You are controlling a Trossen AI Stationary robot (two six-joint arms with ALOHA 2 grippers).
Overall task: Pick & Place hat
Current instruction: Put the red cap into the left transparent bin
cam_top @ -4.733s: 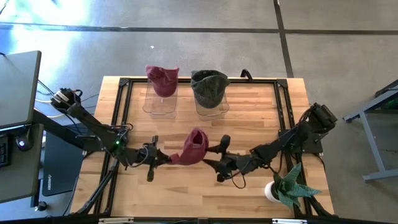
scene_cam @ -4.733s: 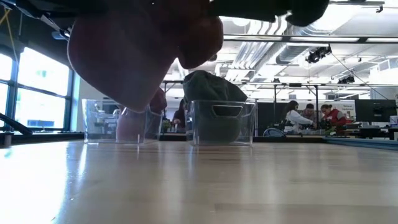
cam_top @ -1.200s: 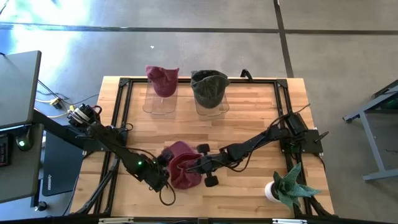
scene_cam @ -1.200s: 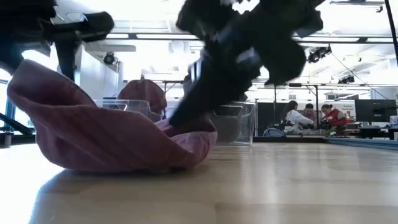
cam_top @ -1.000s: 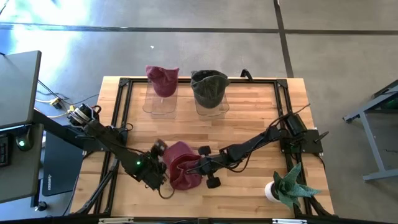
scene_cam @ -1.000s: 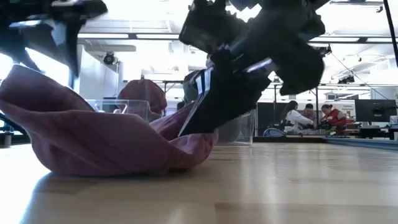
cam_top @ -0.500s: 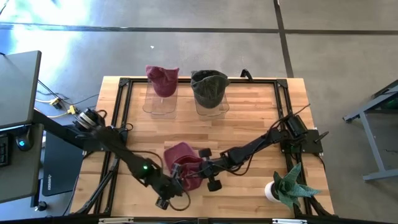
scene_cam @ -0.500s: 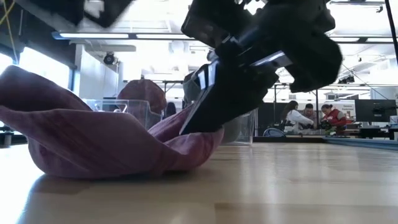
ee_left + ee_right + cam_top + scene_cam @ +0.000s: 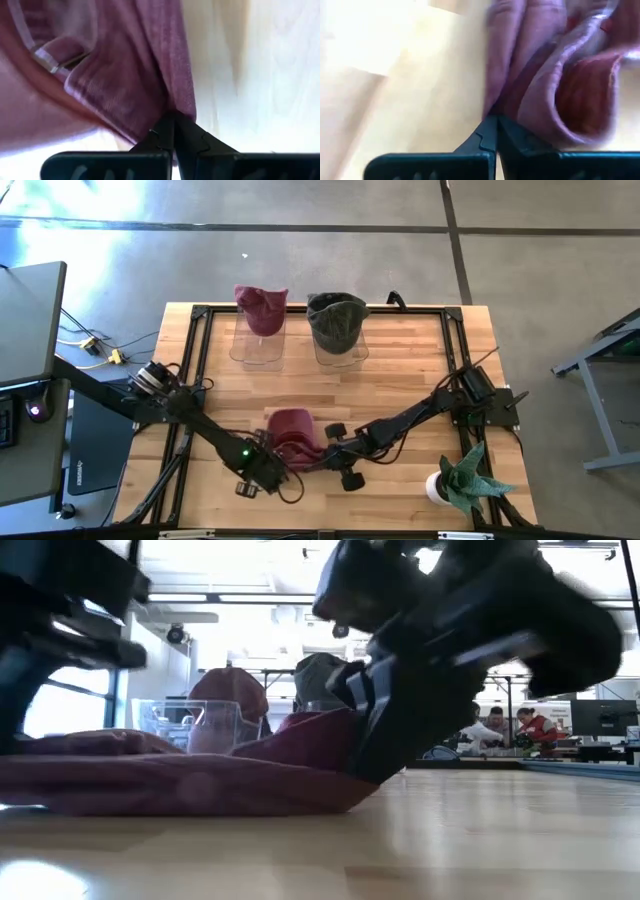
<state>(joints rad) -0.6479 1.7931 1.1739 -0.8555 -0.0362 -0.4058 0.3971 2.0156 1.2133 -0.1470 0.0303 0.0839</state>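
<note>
The maroon hat (image 9: 292,430) is lying flattened on the near part of the wooden table (image 9: 400,380). The left gripper (image 9: 272,464) and right gripper (image 9: 318,448) are each pinching its fabric, jaws closed. People (image 9: 497,727) are sitting in the room behind.

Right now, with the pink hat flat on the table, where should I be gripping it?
Grip the pink hat at its fabric edges, coming from both sides: left gripper and right gripper each already pinch a fold there, low above the table.
</note>
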